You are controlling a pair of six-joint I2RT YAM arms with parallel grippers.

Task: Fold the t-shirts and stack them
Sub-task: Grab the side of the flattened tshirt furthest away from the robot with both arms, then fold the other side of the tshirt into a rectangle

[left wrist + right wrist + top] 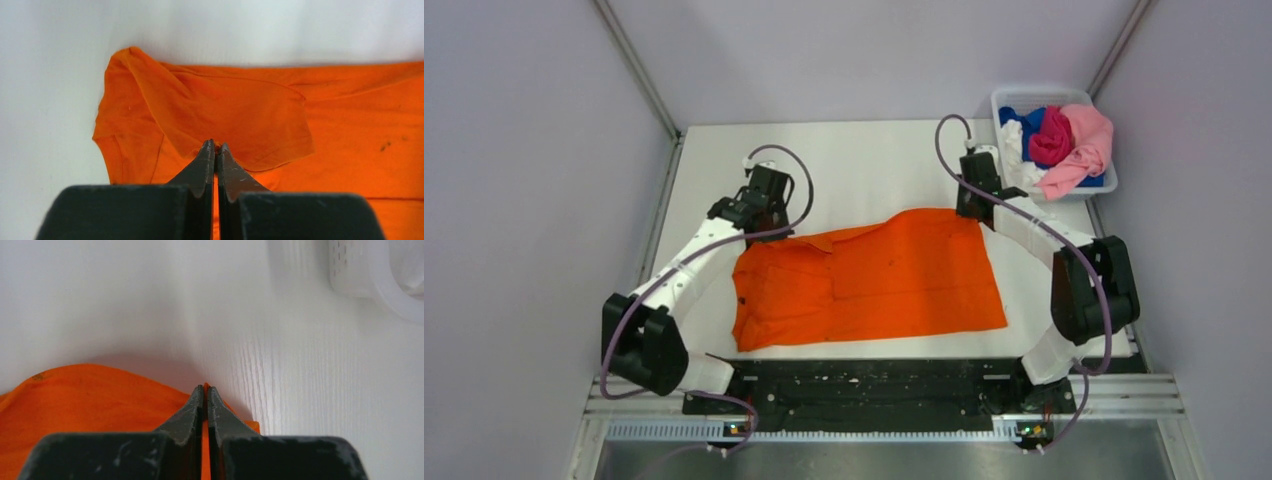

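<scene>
The bright orange t-shirt [874, 285] lies spread on the white table, a sleeve folded in over its left half. My left gripper [776, 222] is at the shirt's far left corner, shut on a pinch of orange cloth [216, 146]. My right gripper [972, 212] is at the far right corner, shut on the shirt's edge [205, 388]. In the left wrist view the orange t-shirt [240, 110] shows a folded flap just ahead of the jaws. More t-shirts, pink [1084, 150], magenta [1052, 138], blue [1030, 128] and white [1012, 135], are heaped in a bin.
The white plastic bin [1014, 98] stands at the table's far right corner; its rim [385, 285] shows in the right wrist view. Grey walls enclose the table on three sides. A black rail with the arm bases [864, 385] runs along the near edge.
</scene>
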